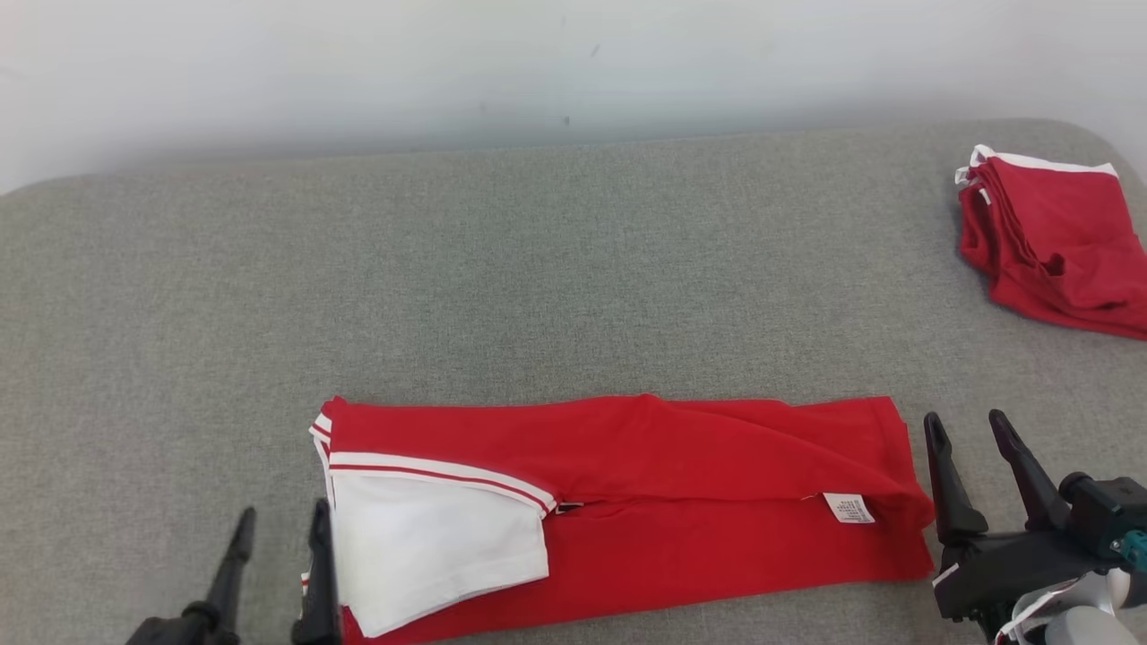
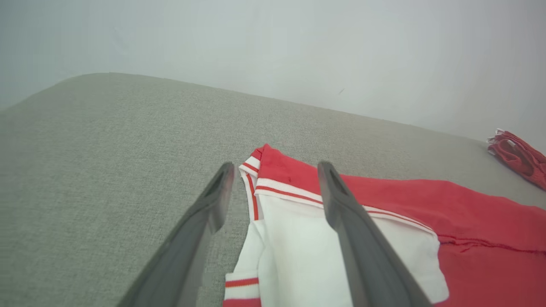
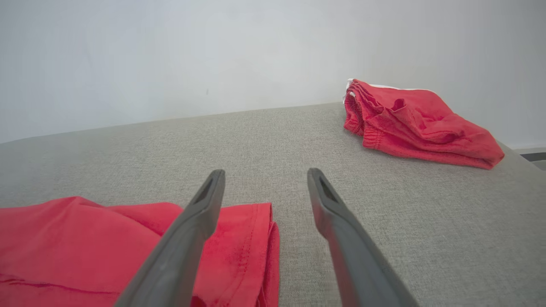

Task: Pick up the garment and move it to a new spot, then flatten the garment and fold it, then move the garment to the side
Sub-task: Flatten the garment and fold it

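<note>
A red garment [image 1: 681, 502] with a white, red-striped sleeve [image 1: 430, 537] lies folded into a long band near the front of the grey surface [image 1: 538, 269]. My left gripper [image 1: 280, 520] stands open at the band's left end, its right finger over the sleeve's edge; the left wrist view has the sleeve [image 2: 294, 238] between and beyond the open gripper [image 2: 276, 167]. At the band's right end my right gripper [image 1: 968, 423] is open and holds nothing. In the right wrist view the garment's hem [image 3: 251, 238] shows between the two fingers of that gripper [image 3: 264, 174].
A second red garment [image 1: 1053, 237] with white trim lies bunched at the far right, also seen as a folded pile [image 3: 413, 121] in the right wrist view and a small heap [image 2: 518, 157] in the left wrist view. A pale wall [image 1: 538, 63] bounds the back edge.
</note>
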Controlling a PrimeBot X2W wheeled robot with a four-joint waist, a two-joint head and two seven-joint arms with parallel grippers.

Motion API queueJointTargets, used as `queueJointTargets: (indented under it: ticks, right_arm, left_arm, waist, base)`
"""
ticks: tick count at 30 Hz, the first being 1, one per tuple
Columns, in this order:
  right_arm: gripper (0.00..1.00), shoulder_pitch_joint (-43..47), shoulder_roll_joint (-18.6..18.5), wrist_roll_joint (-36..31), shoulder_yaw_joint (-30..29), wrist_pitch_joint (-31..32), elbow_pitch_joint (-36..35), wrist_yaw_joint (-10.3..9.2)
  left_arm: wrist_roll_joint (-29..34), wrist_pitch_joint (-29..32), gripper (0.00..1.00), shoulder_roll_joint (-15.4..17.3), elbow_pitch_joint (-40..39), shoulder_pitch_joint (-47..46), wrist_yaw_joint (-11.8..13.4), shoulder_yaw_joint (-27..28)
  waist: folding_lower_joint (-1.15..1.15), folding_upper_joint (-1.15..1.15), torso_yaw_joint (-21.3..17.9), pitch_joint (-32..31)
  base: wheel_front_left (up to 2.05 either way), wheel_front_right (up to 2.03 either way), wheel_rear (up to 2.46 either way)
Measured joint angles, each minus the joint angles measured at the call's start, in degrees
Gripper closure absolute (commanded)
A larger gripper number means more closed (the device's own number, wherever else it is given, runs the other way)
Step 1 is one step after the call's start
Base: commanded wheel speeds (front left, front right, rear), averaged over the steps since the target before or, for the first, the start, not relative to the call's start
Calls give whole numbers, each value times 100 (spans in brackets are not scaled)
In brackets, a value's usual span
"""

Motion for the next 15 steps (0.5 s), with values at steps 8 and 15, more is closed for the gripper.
queueJointTargets:
  ticks: [8, 15]
  right_arm:
    - [0, -123, -35, 113, 71, 120, 688, 0]
    - [0, -425, 62, 210, 252, 402, 1376, 0]
  left_arm:
    - [1022, 0, 0, -199, -311, 77, -51, 792]
    - [1671, 0, 0, -344, -400, 87, -140, 1300]
  waist:
    - [0, 0, 70, -107]
    - [0, 0, 151, -150]
  base:
    - [0, 0, 0]
    - [0, 0, 0]
